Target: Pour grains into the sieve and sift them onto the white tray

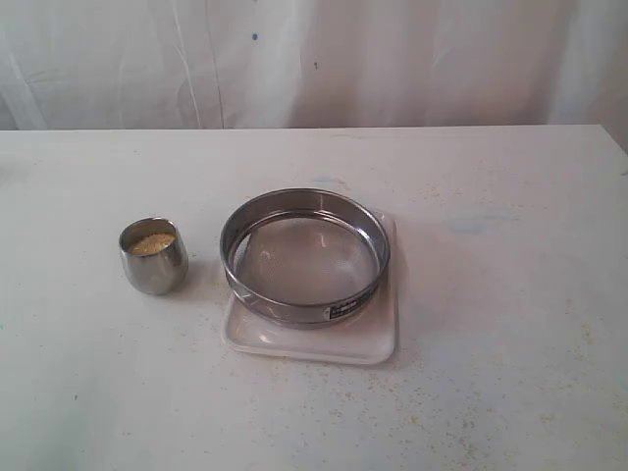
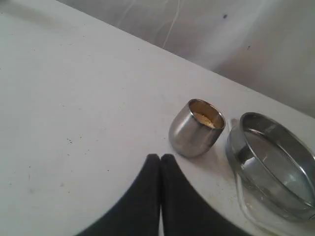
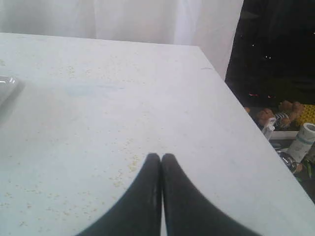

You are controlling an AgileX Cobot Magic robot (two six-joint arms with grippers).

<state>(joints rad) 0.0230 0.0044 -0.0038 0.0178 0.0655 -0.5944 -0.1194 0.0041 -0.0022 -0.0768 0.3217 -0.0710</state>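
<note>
Exterior view: sieve point(image 1: 285, 310) on white tray point(image 1: 314, 349), grains point(image 1: 152, 243) in steel cup point(image 1: 154, 267).
We see the sieve resting on the white tray near the middle of the bench point(image 1: 510, 373), its dark label facing the camera. The grains lie inside the cup, which stands upright left of the sieve, near it but apart. In the left wrist view, the left hand point(image 2: 160, 160) has its two black fingers pressed together with nothing between them, short of the cup. In the right wrist view, the right hand point(image 3: 161, 158) is likewise closed and empty, over bench speckled with stray yellow specks point(image 3: 123, 172).
</note>
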